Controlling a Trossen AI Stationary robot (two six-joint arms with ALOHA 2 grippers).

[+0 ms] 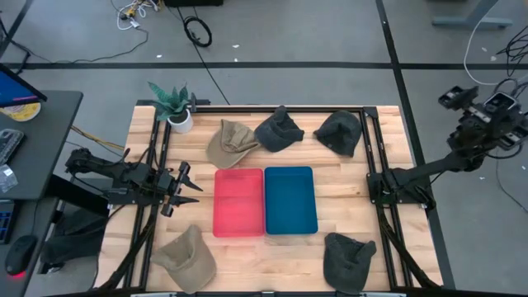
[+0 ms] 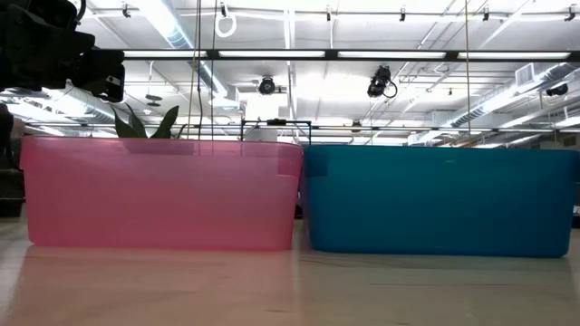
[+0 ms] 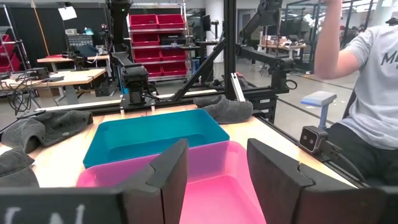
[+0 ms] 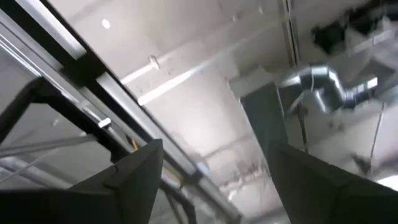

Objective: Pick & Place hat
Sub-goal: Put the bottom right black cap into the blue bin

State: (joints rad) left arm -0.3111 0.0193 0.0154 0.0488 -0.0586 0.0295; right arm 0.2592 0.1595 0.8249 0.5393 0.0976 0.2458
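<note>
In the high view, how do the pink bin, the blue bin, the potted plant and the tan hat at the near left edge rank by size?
1-2. pink bin and blue bin: look alike, no ranking.
3. tan hat.
4. potted plant, smallest.

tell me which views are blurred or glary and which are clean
High view: even light, crisp on the hats and both bins. Low view: bright ceiling strips glare above the pink bin and blue bin. Left wrist view: the near fingers are soft, the room sharp. Right wrist view: smeared, ceiling only.
</note>
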